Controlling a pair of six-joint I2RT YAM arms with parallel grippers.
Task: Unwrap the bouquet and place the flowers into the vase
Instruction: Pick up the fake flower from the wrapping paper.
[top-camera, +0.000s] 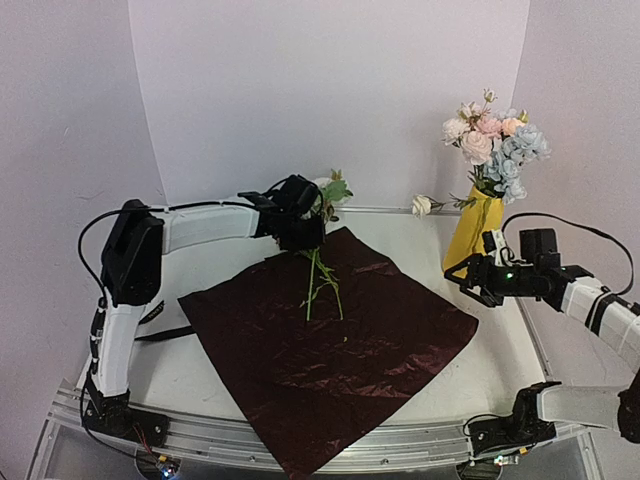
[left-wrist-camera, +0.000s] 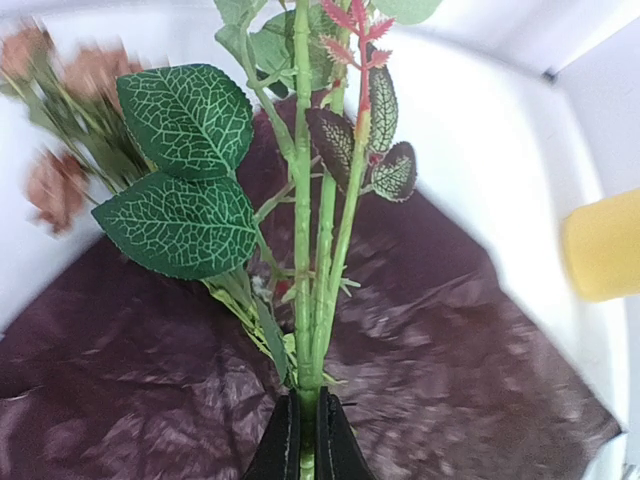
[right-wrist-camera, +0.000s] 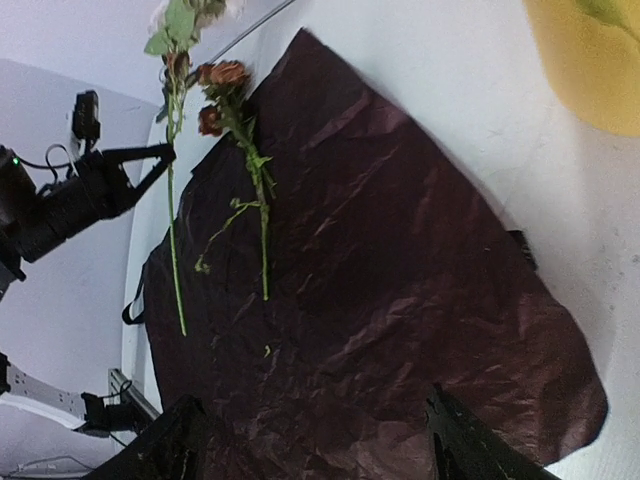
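Top view: your left gripper (top-camera: 312, 228) is at the far middle of the table, over the back corner of the dark red wrap (top-camera: 330, 350), which lies spread flat. Green stems trail from it toward you, but from here you cannot tell held ones from loose ones.

Left wrist view settles the grip: the fingers are clamped tight on one thin green held stem (left-wrist-camera: 305, 300), with veined leaves (left-wrist-camera: 180, 225) fanning off to one side.

Right wrist view shows what the others hide: one long stem hangs from that grip, while two rust-orange roses (right-wrist-camera: 222, 82) lie loose on the wrap just beside it. Your right gripper (right-wrist-camera: 315, 400) has its jaws spread wide with nothing between them, only crinkled sheet below.

The vase (top-camera: 472, 232) is mustard yellow, matte and narrow at the neck. It stands at the back right, off the wrap, with the right gripper low beside its foot. Pink, cream and pale blue blooms (top-camera: 495, 145) fill its mouth, and a white bloom (top-camera: 422, 205) sticks out sideways
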